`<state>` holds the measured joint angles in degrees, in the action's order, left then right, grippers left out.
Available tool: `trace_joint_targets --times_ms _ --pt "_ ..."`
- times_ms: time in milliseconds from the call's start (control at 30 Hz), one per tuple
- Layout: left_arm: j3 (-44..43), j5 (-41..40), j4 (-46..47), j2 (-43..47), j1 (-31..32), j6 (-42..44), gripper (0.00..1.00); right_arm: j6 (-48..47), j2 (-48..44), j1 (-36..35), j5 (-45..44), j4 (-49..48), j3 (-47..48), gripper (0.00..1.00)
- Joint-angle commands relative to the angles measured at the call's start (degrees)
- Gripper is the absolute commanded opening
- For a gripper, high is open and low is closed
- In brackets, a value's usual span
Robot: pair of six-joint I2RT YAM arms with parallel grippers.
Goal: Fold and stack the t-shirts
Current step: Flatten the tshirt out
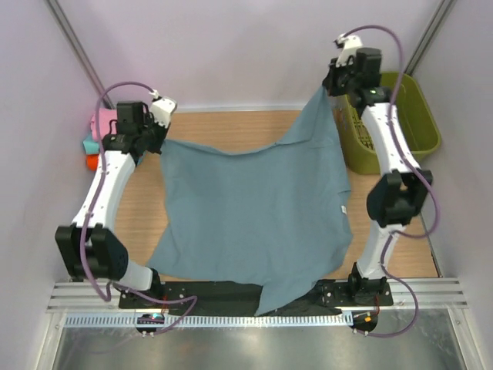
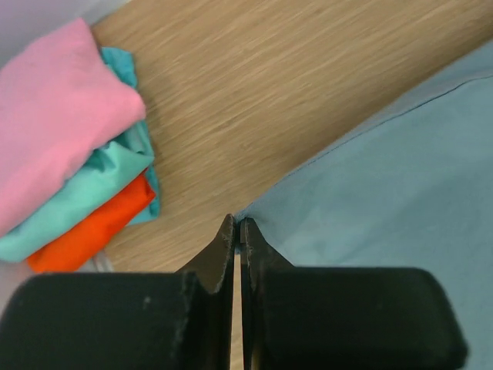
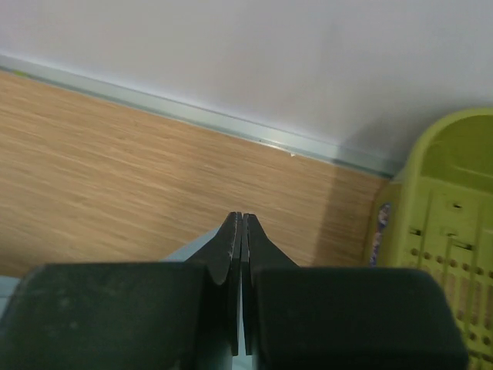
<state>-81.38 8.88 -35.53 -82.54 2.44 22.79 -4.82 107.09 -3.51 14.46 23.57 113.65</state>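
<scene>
Two grippers pinched one blue-grey shirt by its far edge. The left gripper had its jaws pressed together on the far left corner. In its wrist view, the hem ran straight into the closed fingertips above bare table.

The right gripper, jaws likewise clamped tight, held the far right corner, and the cloth rose to it in a narrow peak. Its own camera showed only a sliver of blue-grey cloth beside the fingers.

Between the two grips the far edge sagged in a shallow curve. Most of the shirt lay spread across the table, rumpled at the near right. One near corner hung over the table's near edge between the arm bases. A small white label showed near the shirt's right edge.

Three folded shirts sat stacked at the table's far left, just beyond the left gripper: a pink shirt on top, a teal shirt under it and an orange shirt at the bottom. Bare wood separated the stack from the held shirt.

An olive-green basket stood at the far right, just beside the right gripper.
</scene>
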Motion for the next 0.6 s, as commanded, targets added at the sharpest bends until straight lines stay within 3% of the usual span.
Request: trace_joint_targets --times_ms 0,133,400,500,567 --pt "0.53 0.61 13.27 -6.29 -0.42 1.21 0.00 -3.17 11.00 -2.73 -3.28 -3.80 10.07 0.01" --pt "-3.86 -1.76 16.63 -14.04 -0.33 0.42 0.00 -4.14 25.24 -5.01 -6.80 -3.88 28.69 0.01" --pt "-6.24 -4.92 20.32 -20.81 -0.50 -0.81 0.00 -6.60 28.17 -6.42 -9.71 -7.84 25.22 0.01" --pt "-7.47 -6.33 23.31 -23.62 -0.42 -0.64 0.00 -6.78 30.62 -6.16 -11.03 -9.94 27.85 0.01" --pt "-12.71 -7.38 23.58 -27.82 -0.42 -0.37 0.00 -7.13 31.69 -6.07 -11.90 -11.87 30.31 0.01"
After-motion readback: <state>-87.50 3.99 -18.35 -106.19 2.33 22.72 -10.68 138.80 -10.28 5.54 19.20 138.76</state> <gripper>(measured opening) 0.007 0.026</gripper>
